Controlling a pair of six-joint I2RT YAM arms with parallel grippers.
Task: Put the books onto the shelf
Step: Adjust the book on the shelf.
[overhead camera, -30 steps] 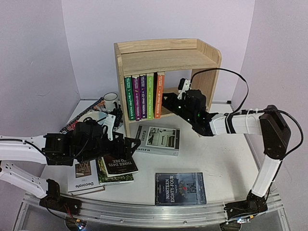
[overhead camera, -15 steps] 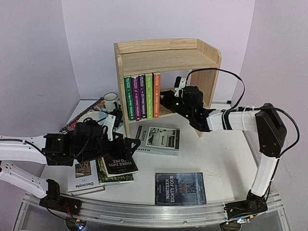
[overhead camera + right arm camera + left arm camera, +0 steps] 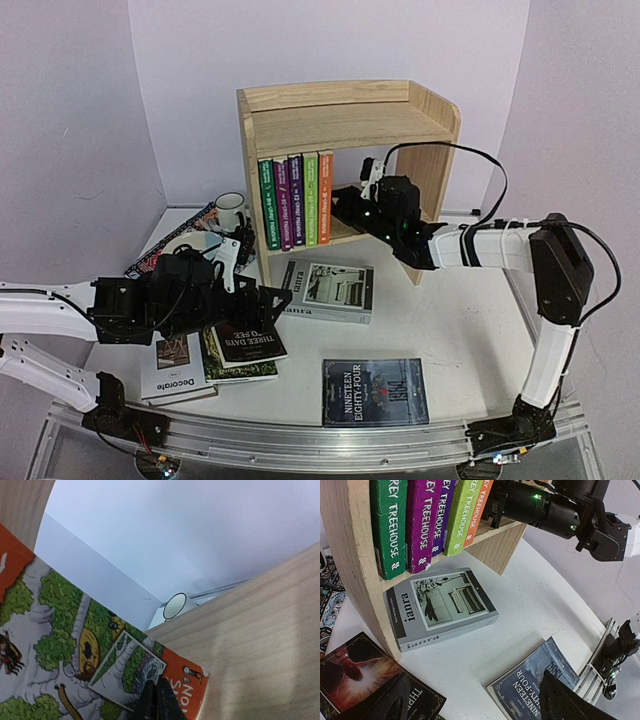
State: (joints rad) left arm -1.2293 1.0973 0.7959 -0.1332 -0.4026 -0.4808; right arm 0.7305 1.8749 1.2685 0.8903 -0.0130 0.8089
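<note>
1. R gripper [image 3: 343,207]: jaws closed, nothing between them. Tips are inside the shelf [image 3: 350,112] lower tier, against the orange book [image 3: 326,195] cover.
2. L gripper [image 3: 272,298]: jaws wide open, empty, over the table [image 3: 450,330] beside the dark "Three Days to See" book [image 3: 248,342].
3. Five books stand upright in the lower tier, left side; orange is rightmost.
4. Flat on table: grey "ianra" book [image 3: 325,290] just in front of shelf, "Nineteen Eighty-Four" book [image 3: 375,392] near front edge, "Decorate" book [image 3: 175,375] under L arm.
</note>
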